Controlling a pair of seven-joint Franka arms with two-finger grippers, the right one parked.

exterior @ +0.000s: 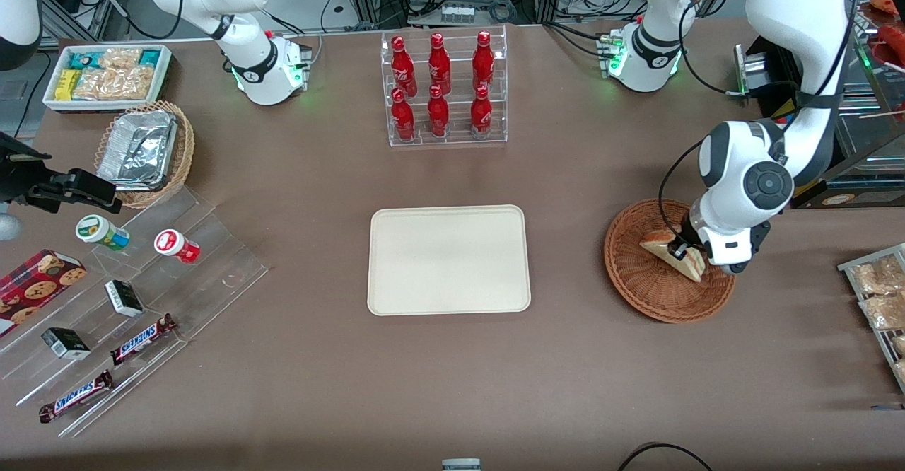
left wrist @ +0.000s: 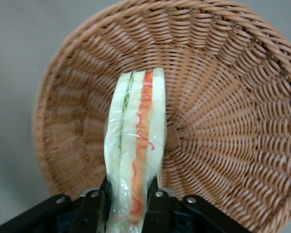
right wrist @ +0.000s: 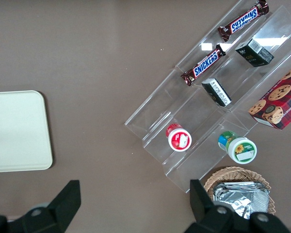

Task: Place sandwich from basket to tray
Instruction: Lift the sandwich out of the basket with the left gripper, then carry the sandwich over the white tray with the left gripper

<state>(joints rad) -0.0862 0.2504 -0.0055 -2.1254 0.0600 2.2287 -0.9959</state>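
Pinching sandwich (left wrist: 135,145) in basket (exterior: 636,280): gripper (left wrist: 128,204) | tray (exterior: 448,259) bare, well apart | Snickers bars (exterior: 141,339) legible | sandwich partly hidden by wrist in front view

Bright even overhead light, soft shadows on table (exterior: 452,386); wrist close-up slightly blurred

The word "SNICKERS" is printed in blue letters on white along two brown-wrapped chocolate bars (exterior: 143,339) (exterior: 76,395) lying on the clear acrylic stepped display stand (exterior: 212,245) toward the parked arm's end of the table; the same word is read on both bars in the right wrist view (right wrist: 243,19) (right wrist: 204,64). White script is seen on the red bottles (exterior: 439,64) in the clear acrylic rack, but it cannot be made out. Nothing else is legible.

The black two-finger gripper (left wrist: 127,206) is closed on the wrapped triangular sandwich (left wrist: 136,145) over the reddish-brown woven wicker basket (left wrist: 223,121); no text is seen on them.
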